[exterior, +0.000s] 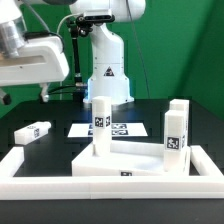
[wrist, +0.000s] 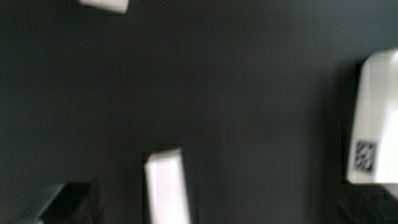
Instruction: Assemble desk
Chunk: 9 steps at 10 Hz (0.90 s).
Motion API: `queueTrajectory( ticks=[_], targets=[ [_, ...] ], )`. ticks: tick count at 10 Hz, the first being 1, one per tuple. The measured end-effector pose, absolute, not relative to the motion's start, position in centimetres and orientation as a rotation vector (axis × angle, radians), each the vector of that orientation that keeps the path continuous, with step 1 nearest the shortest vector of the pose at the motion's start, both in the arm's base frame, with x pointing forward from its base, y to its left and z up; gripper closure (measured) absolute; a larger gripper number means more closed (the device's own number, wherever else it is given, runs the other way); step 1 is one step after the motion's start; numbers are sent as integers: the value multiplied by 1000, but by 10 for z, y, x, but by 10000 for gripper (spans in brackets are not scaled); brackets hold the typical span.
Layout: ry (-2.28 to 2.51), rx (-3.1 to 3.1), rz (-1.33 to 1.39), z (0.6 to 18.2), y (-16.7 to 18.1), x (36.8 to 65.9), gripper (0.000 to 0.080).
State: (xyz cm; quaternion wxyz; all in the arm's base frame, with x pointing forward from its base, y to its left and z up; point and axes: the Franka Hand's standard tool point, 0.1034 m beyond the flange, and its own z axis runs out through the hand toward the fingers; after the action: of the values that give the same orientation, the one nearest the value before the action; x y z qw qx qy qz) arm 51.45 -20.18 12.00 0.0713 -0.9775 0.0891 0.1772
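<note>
The white desk panel (exterior: 130, 160) lies flat at the front middle of the black table. Three white leg posts stand upright on it, one (exterior: 101, 125) on the exterior view's left and two (exterior: 176, 128) on its right, two of the three visibly tagged. A fourth leg (exterior: 33, 132) lies loose on the table at the left. My gripper (exterior: 45, 92) hangs high at the upper left, away from every part. The blurred wrist view shows my gripper (wrist: 214, 215) with jaws wide apart and nothing between them, above black table with a tagged white leg (wrist: 374, 120) and a white strip (wrist: 164, 185).
The long low white border rail (exterior: 100, 185) runs along the front and turns up the left side. The marker board (exterior: 118, 129) lies flat behind the panel. The arm's white base (exterior: 108, 65) stands at the back middle before a green backdrop.
</note>
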Motion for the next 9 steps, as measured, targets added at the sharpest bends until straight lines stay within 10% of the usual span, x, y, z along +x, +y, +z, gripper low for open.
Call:
queueTrajectory(
  ticks=[5,9],
  targets=[
    [383,-2734,1037,67,-205,457,150],
    [374,-2707,1092,62,-210,455,150]
  ],
)
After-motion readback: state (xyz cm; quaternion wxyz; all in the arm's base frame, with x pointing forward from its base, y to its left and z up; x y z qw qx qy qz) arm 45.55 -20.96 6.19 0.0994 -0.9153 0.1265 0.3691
